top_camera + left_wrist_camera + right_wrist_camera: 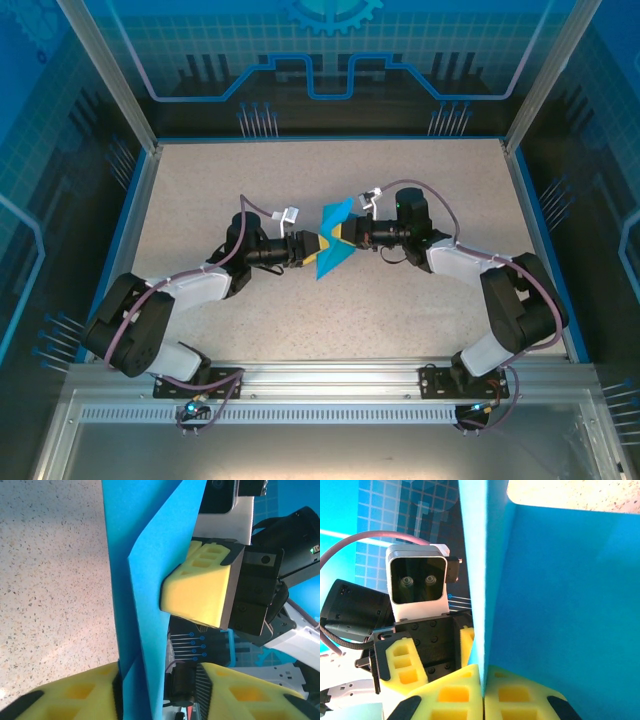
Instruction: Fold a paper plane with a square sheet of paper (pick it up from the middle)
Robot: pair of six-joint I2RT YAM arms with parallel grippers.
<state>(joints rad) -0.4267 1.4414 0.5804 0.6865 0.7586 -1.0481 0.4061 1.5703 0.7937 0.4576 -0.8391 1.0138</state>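
Top external: right pincer [345,237] clamps folded sheet [338,213] from 3 o'clock, left pincer [323,252] half-open around it at 9 o'clock; an uneven squeeze could skew the crease.

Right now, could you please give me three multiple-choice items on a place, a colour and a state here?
1. Where is the paper? A on the front rail; B between the left tool and the right tool; C beside the right arm's base.
2. What colour are the tool fingers? A red; B yellow; C green.
3. How is the right tool? A wide open; B shut on nothing; C shut on the paper.
Answers: 1 B, both tools meet at it; 2 B, yellow in both wrist views; 3 C, its fingers pinch the paper.
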